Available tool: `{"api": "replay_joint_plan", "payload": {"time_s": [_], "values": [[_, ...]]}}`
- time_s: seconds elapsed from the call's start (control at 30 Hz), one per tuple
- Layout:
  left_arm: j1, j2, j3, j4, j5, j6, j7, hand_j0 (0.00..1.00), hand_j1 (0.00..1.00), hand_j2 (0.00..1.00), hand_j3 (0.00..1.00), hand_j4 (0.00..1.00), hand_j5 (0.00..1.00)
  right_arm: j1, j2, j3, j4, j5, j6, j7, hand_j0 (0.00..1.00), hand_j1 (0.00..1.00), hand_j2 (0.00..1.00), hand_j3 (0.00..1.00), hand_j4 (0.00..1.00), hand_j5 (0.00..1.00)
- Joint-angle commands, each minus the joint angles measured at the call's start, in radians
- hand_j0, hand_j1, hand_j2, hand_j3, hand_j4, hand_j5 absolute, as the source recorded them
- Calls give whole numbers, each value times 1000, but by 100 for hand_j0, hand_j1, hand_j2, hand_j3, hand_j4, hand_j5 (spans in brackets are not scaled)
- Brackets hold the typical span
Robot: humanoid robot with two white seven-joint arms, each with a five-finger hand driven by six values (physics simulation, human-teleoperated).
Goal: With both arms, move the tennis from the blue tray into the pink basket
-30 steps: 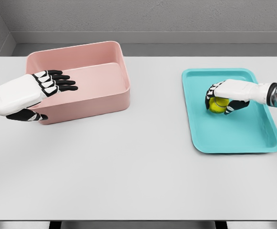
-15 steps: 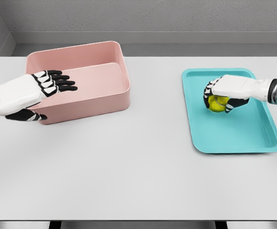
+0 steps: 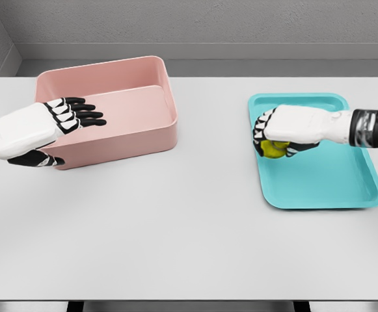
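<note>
So, right hand (image 3: 281,133): I have it wrapped around the yellow-green tennis ball (image 3: 272,149).
Ball: apparently lifted, at the teal plastic tray's (image 3: 319,188) left edge.
Left hand (image 3: 58,120): fingers spread, empty, over the pink rectangular basket (image 3: 151,133).
Remaining: carry, drop into basket.

yellow tennis ball (image 3: 272,149) over blue tray (image 3: 319,182), pink basket (image 3: 120,110) apart

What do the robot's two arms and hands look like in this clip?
Both arms are smooth white shells. Left hand and right hand have white backs, black fingers with white segment plates, and black palms. The right forearm shows a dark wrist section with a grey metallic band. No cables visible.
</note>
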State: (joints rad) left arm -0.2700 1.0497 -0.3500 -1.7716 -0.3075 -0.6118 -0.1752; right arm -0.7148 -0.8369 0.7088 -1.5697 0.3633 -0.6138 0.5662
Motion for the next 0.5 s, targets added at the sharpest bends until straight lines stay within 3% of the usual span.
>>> {"api": "replay_joint_plan", "payload": {"time_s": [0.0,0.23,0.37,0.47], "values": [[0,3,0,0,7,1,0,100,100,100,100,100,100,0,2,0,-30,-6,3,11,34,34,34,34,34,34],[0,9,0,-2,7,1,0,100,100,100,100,100,100,2,41,6,-47,11,3,11,34,34,34,34,34,34],[0,9,0,-2,7,1,0,100,100,100,100,100,100,3,119,9,-47,43,3,26,34,34,34,34,34,34],[2,9,0,-2,7,1,0,100,100,100,100,100,100,3,139,11,-70,57,3,27,34,34,34,34,34,34]]}}
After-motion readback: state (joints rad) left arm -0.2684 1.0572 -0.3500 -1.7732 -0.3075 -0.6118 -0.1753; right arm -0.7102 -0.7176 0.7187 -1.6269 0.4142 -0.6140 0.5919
